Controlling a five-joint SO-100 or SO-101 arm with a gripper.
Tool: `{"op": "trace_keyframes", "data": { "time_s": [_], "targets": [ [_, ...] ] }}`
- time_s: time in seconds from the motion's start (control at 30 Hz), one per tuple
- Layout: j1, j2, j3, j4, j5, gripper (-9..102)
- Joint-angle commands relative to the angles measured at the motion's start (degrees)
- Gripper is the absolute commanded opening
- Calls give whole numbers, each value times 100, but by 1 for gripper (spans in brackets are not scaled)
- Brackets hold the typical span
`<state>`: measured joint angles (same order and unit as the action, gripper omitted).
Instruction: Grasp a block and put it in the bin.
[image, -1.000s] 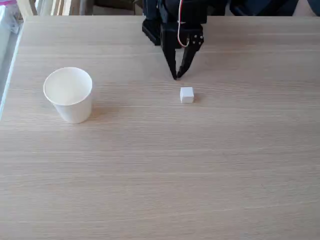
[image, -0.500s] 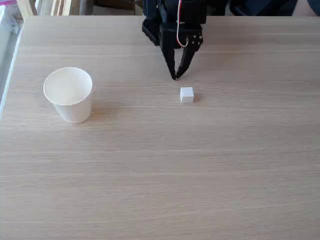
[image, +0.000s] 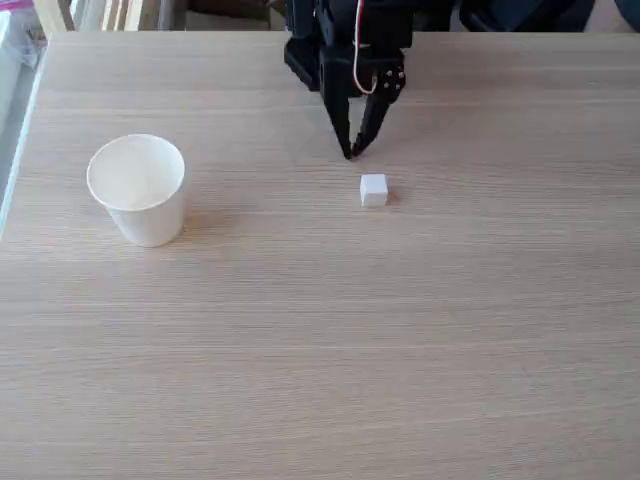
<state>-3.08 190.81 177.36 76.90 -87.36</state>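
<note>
A tiny white block (image: 373, 190) lies on the wooden table (image: 320, 330), right of centre in the fixed view. The bin (image: 137, 188), a white paper cup, stands upright at the left with its mouth open and nothing visible inside. My black gripper (image: 351, 151) hangs from the arm at the top of the frame, pointing down with its fingertips meeting just above and slightly left of the block. It is shut and holds nothing. A small gap separates the tips from the block.
The arm's black base (image: 340, 30) sits at the table's far edge. The table's left edge (image: 22, 110) runs close to the cup, with clutter beyond it. Bare wood stretches across the near half.
The gripper has stayed still. Block and cup have not moved.
</note>
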Motion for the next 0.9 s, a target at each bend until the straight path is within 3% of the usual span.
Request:
{"op": "trace_keyframes", "data": {
  "time_s": [0.0,0.27,0.57,0.87],
  "targets": [
    [-35,9,70,-18,-62,0],
    [-18,-193,53,-79,-352,0],
    [158,-1195,-176,-1397,-809,0],
    [281,-1942,-1037,-1433,-1063,0]
  ]
}}
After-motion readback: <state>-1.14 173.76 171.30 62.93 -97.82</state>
